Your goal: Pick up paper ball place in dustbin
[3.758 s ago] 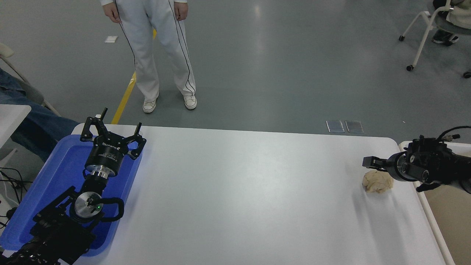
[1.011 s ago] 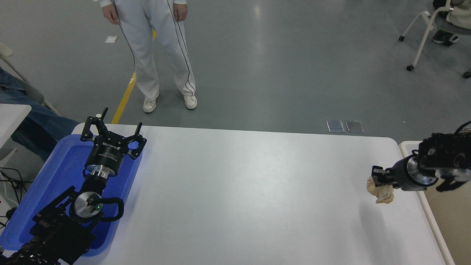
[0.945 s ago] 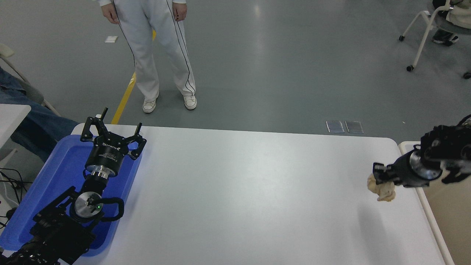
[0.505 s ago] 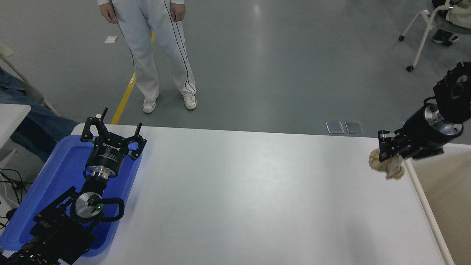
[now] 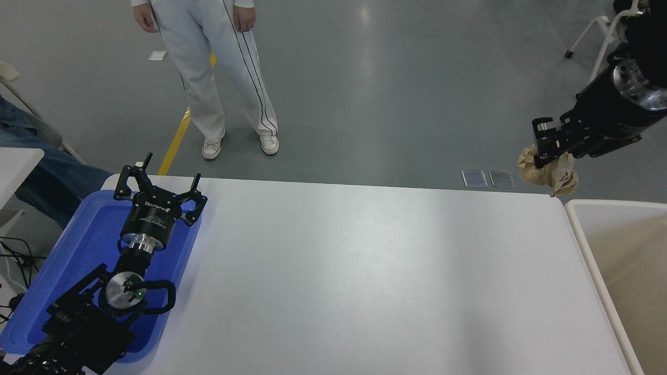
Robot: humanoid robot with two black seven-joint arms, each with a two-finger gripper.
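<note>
- The black right gripper (image 5: pixel 547 148) is clenching the wrinkled tan paper ball (image 5: pixel 548 173), hanging high above the white table's (image 5: pixel 365 281) far right corner, near the off-white-rimmed rectangular dustbin (image 5: pixel 583 245).
- The black left gripper (image 5: pixel 159 190) is resting spread apart over the shallow blue plastic tray (image 5: pixel 88 245).

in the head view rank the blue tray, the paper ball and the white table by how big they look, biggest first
1. white table
2. blue tray, partly covered by the parked left gripper
3. paper ball, held aloft in the right gripper, nearer the camera, so its look may overstate it.
</note>
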